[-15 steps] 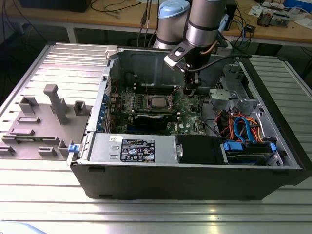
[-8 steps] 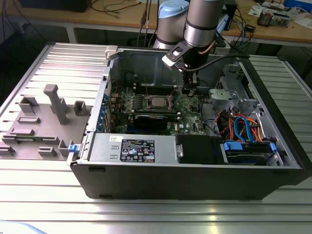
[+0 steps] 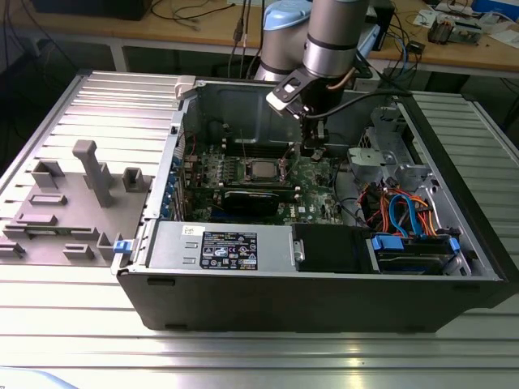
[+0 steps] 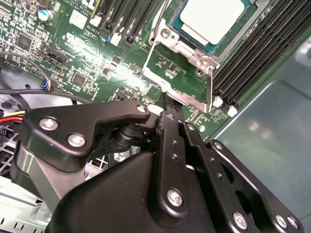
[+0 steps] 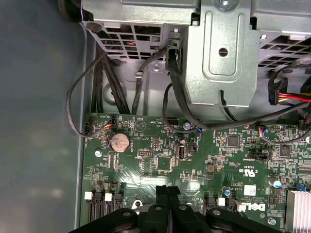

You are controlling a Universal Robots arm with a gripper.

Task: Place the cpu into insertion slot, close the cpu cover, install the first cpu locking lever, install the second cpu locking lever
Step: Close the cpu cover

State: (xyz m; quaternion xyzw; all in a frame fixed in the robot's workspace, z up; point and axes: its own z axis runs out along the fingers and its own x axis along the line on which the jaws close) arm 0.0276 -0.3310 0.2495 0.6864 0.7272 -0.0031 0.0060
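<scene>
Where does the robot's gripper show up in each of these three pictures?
Exterior view: gripper low over the green motherboard, inside the case.
Second wrist view: gripper tips at the silver frame around the cpu.
First wrist view: gripper tips over the motherboard, coin battery beyond.
Shared landmark: the motherboard.

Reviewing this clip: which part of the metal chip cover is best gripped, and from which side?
Take the cover by its free end bar, the one away from the chip. The frame seems tilted up, with green board showing through its window, so that thin bar stands exposed. Come from the side where the gripper sits, fingers shut, opposite the chip.
</scene>
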